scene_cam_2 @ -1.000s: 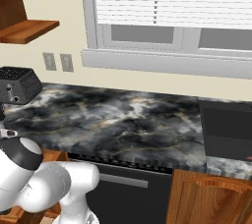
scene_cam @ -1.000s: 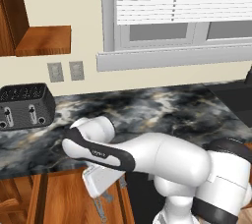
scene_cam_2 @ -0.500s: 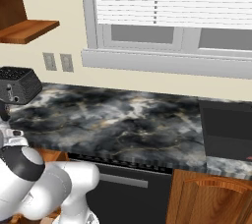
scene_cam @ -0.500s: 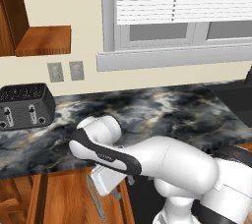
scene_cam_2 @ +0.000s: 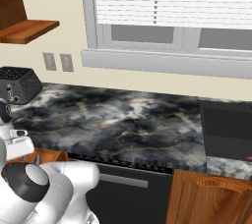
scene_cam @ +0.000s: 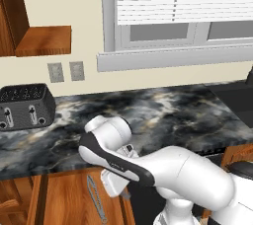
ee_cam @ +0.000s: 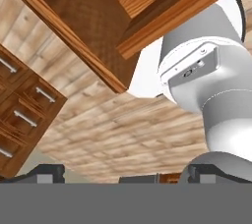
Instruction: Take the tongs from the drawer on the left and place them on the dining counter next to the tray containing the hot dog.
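The arm (scene_cam: 163, 169) bends low in front of the marbled counter (scene_cam: 163, 115), with the gripper (scene_cam: 114, 189) below the counter's front edge, pointing down by the open wooden drawer. Its fingertips are hard to make out in the left base view; in the hand view two dark fingertips (ee_cam: 47, 173) stand far apart at the bottom with nothing between them, so the jaws are wide open and empty.

The tongs (scene_cam: 96, 200) show in the left base view as a slim grey strip lying just left of the gripper, in the open drawer below the counter edge.

A black toaster (scene_cam: 25, 106) sits on the counter at the left, below two wall outlets (scene_cam: 64, 71) and a wooden shelf (scene_cam: 44, 41). A window (scene_cam: 183, 17) with white blinds is above the counter. The hand view shows plank flooring (ee_cam: 113, 129) and drawers (ee_cam: 24, 110) with silver bar handles at its left.

No brand, label or writing can be read.
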{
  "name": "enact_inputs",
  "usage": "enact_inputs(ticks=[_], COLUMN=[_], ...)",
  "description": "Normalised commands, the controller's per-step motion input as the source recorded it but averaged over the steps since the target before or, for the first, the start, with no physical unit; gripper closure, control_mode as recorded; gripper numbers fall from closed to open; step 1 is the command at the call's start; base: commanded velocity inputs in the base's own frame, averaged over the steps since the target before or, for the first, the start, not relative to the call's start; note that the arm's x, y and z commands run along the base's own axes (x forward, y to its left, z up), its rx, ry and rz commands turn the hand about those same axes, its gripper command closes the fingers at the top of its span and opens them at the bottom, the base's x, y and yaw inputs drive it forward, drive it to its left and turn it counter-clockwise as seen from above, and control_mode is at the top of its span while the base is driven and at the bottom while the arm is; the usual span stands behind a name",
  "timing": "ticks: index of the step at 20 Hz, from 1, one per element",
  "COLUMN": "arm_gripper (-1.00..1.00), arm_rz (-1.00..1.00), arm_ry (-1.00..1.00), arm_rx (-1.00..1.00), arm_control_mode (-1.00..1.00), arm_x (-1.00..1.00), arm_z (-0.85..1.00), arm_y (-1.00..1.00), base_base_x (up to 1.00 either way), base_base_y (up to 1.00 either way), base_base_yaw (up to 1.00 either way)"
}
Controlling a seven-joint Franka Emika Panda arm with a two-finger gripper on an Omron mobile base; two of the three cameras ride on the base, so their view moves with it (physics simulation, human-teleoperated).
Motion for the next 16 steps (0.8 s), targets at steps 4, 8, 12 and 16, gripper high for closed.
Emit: enact_inputs(ticks=[4, 8, 12, 16], arm_gripper=[-1.0, -1.0, -1.0, -1.0], arm_rz=[-0.03, -0.06, -0.13, -0.14], arm_ry=[-0.1, -0.14, -0.16, -0.15], arm_rx=[0.03, 0.06, 0.01, 0.0], arm_control_mode=[-1.0, -1.0, -1.0, -1.0], arm_x=[0.0, 0.0, 0.0, 0.0], arm_z=[0.0, 0.0, -0.04, -0.09], arm_y=[-0.02, 0.0, 0.0, 0.0], base_base_x=[0.0, 0.0, 0.0, 0.0], base_base_y=[0.0, 0.0, 0.0, 0.0], base_base_yaw=[0.0, 0.0, 0.0, 0.0])
